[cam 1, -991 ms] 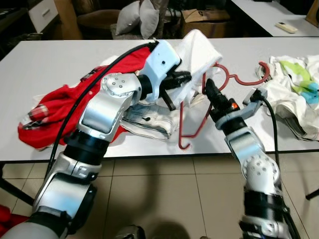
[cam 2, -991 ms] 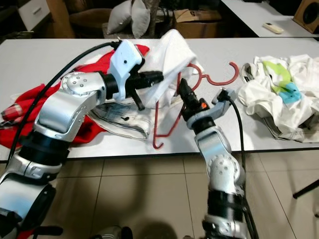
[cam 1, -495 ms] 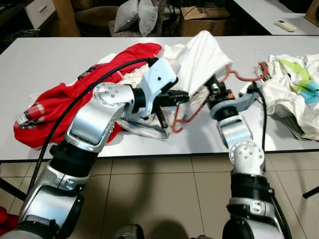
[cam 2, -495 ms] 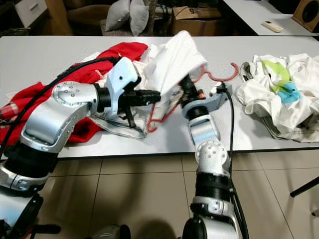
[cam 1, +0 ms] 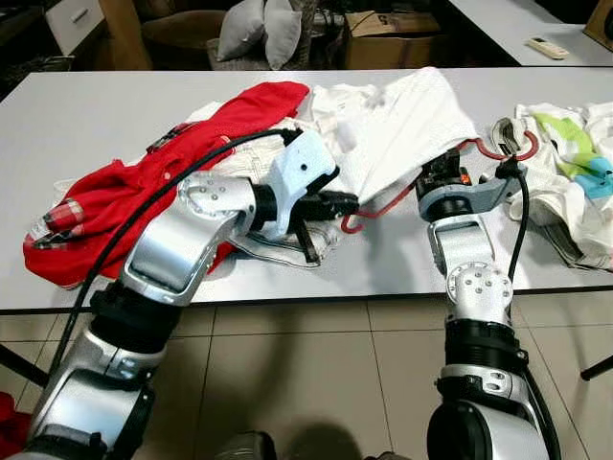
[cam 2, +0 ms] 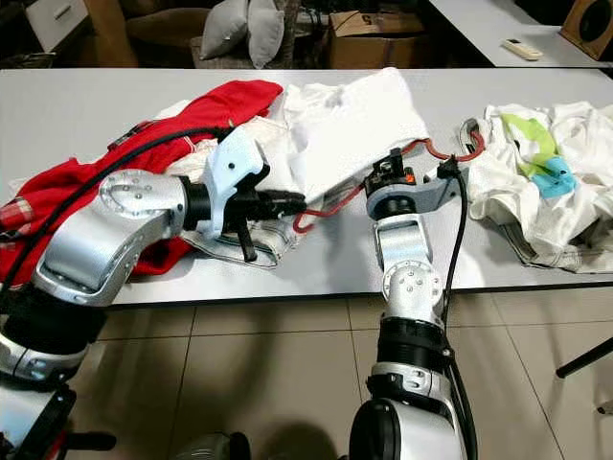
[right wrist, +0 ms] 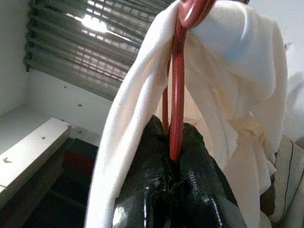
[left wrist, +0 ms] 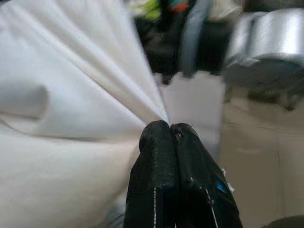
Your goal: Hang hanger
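You're looking at a lived-in home room used for sorting laundry. A long white table (cam 1: 115, 125) stands on a beige tiled floor (cam 1: 316, 383), strewn with clothes (cam 1: 144, 192). Behind it you see grey cushions (cam 1: 254, 29) on dark seating, a cardboard box (cam 1: 388, 34), and a remote control (cam 1: 548, 48) on a second table (cam 1: 498, 19).

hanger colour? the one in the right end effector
Dark red. The hanger shows best in the right wrist view, clamped in the right end effector.
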Available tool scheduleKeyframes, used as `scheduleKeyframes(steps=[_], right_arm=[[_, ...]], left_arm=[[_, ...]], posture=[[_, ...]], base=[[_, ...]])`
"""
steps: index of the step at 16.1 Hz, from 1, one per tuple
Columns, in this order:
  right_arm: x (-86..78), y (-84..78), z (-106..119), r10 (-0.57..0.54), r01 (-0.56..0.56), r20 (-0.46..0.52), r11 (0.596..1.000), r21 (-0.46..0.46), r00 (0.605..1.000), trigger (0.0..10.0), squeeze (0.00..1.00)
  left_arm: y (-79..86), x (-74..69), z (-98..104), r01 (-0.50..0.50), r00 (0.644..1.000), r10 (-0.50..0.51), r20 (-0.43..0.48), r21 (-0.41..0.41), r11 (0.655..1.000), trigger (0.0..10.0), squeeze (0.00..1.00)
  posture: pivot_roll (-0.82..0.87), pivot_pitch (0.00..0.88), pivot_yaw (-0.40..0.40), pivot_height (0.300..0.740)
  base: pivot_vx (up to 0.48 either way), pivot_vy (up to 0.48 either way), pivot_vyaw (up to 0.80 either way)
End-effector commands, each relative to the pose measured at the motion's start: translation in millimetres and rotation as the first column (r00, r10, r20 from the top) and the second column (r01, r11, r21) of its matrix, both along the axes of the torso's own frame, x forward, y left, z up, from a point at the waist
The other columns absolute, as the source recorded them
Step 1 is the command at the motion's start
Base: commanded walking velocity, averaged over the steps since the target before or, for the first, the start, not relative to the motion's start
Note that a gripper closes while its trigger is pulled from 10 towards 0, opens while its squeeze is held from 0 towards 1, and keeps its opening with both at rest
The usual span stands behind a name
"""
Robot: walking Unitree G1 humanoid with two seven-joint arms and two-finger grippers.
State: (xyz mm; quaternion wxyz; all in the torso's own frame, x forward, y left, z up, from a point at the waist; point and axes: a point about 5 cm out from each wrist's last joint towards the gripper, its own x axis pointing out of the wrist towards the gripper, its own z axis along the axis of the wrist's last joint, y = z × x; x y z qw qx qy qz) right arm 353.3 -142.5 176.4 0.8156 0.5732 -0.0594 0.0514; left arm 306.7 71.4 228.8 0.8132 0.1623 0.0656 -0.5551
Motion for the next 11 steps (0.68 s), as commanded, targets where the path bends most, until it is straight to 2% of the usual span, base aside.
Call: scheduleKeyframes(steps=[1,2,3,4,7,8,9,11], right_arm=[[5.6,14.3,14,0.003,-0.004,0.035,0.999,0.040,0.999,10.0,0.00],[7.0,15.4,15,-0.006,0.005,0.034,0.999,0.034,0.999,10.0,0.00],[8.2,15.6,16,-0.012,0.010,0.032,0.999,0.042,0.999,10.0,0.00],[9.1,15.7,16,-0.018,0.016,0.030,0.998,0.058,0.999,10.0,0.00],[11.0,14.3,17,-0.025,0.023,0.024,0.995,0.094,0.999,10.0,0.00],[12.1,14.6,18,-0.026,0.024,0.023,0.995,0.095,0.999,10.0,0.00],[12.4,14.9,18,-0.026,0.024,0.023,0.995,0.094,0.999,10.0,0.00],[12.8,16.5,17,-0.025,0.023,0.014,0.995,0.102,1.000,10.0,0.00]], left_arm=[[-6.8,-8.5,8,0.064,0.998,-0.064,-0.011,-0.042,0.997,0.5,0.00],[-14.6,-19.1,12,0.137,0.989,-0.142,-0.050,-0.092,0.986,0.7,0.00],[-17.1,-25.1,13,0.179,0.980,-0.187,-0.071,-0.105,0.978,0.9,0.00],[-16.9,-29.2,13,0.214,0.972,-0.222,-0.076,-0.105,0.971,0.7,0.00],[-12.5,-30.6,19,0.218,0.966,-0.234,-0.107,-0.144,0.965,0.5,0.00],[-11.0,-31.1,26,0.219,0.960,-0.248,-0.129,-0.205,0.954,0.6,0.00],[-10.7,-31.5,28,0.220,0.958,-0.253,-0.133,-0.224,0.949,0.6,0.00],[-9.3,-29.1,44,0.209,0.954,-0.268,-0.134,-0.345,0.915,0.6,0.00]], posture=[[-0.02,0.055,0.009,0.740],[-0.02,0.054,0.007,0.740],[-0.02,0.053,0.004,0.740],[-0.02,0.053,0.004,0.740],[-0.02,0.053,0.003,0.740],[-0.02,0.051,0.003,0.740],[-0.02,0.051,0.003,0.740],[-0.02,0.049,0.005,0.740]], base=[[0.000,0.000,0.00],[0.000,0.000,0.00],[0.000,0.000,0.00],[0.000,0.000,0.00],[0.000,0.000,0.00],[0.000,0.000,0.00],[0.000,0.000,0.00],[0.000,0.000,0.00]])
